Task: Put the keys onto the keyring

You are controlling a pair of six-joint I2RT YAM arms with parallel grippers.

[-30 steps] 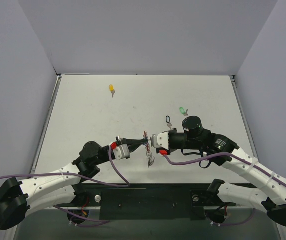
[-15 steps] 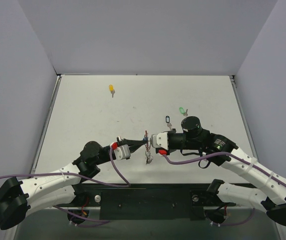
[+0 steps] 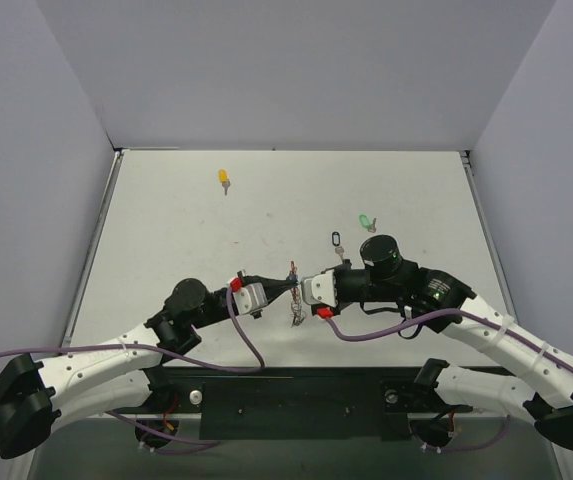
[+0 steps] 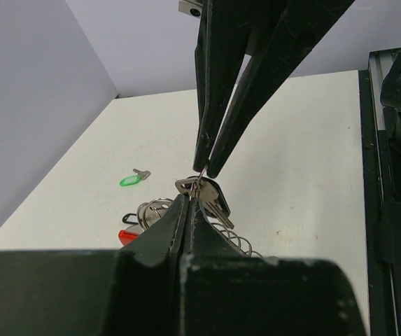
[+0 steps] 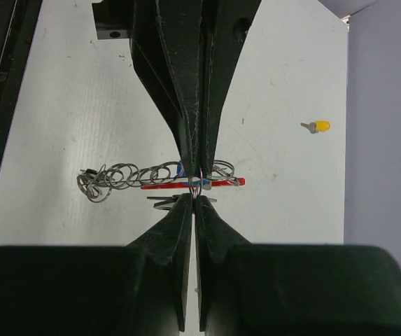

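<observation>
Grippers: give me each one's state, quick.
Left gripper: closed, pinching the keyring.
Right gripper: closed, pinching the same keyring.

I work in a robotics lab cell, not a home: a plain white tabletop point(image 3: 166, 230) boxed in by bare pale lilac panel walls point(image 3: 296, 70), my two white-and-black jointed arms point(image 3: 496, 340) bolted to a black metal base rail point(image 3: 296, 400), purple cables point(image 3: 366, 331) trailing loose.

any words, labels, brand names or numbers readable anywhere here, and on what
None: no text can be read in any view.
The small black-outlined key tag is too small to show any writing.
The silver key with the yellow plastic head and the silver key with the green plastic head show no marks.
</observation>
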